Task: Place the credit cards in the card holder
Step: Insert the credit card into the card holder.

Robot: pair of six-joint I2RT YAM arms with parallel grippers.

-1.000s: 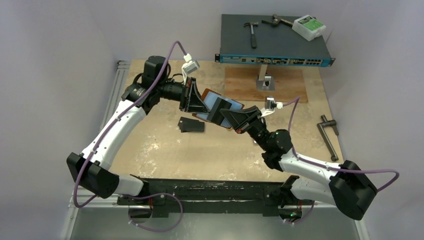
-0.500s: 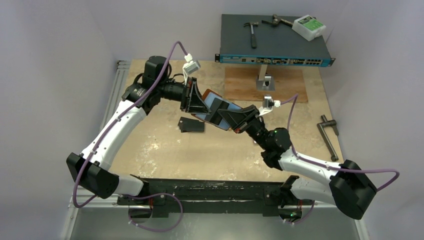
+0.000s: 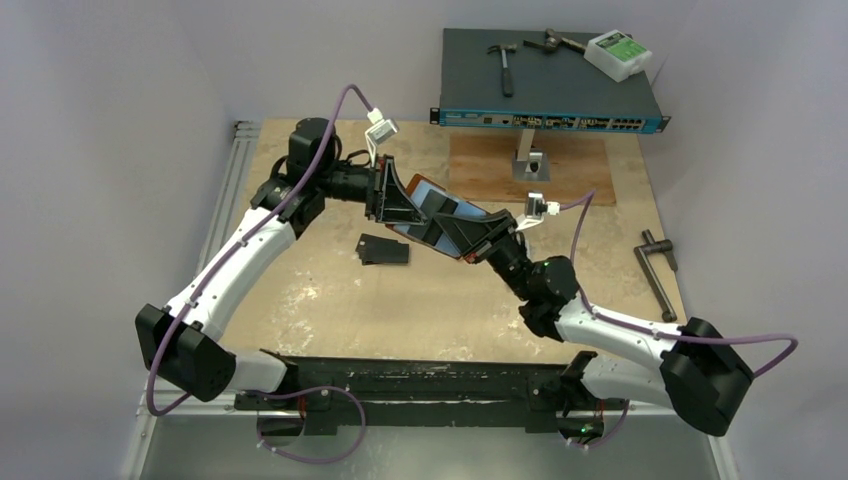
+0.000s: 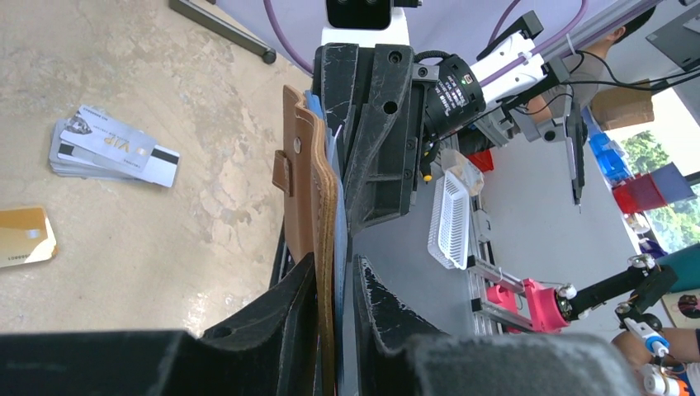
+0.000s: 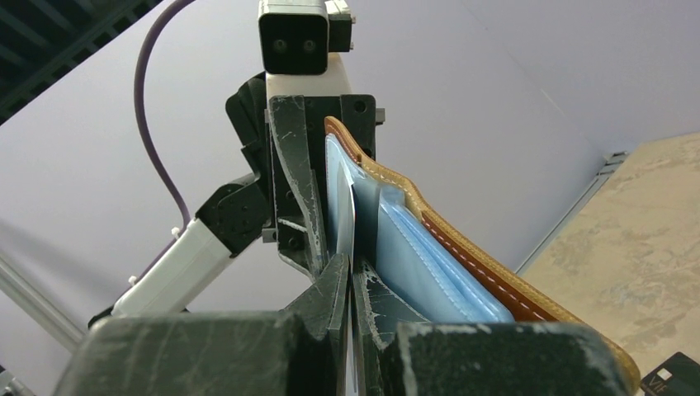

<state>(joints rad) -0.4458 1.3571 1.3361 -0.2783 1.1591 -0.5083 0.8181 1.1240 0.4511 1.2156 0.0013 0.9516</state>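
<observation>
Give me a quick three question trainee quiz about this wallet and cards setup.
1. True or false: the card holder lies flat on the table.
2. The left gripper clamps: A) the holder's leather side, B) the black cards, C) a hammer.
3. Fill in: near the silvery card stack lies a single ___ card.
Key: 1 false; 2 A; 3 gold.
</observation>
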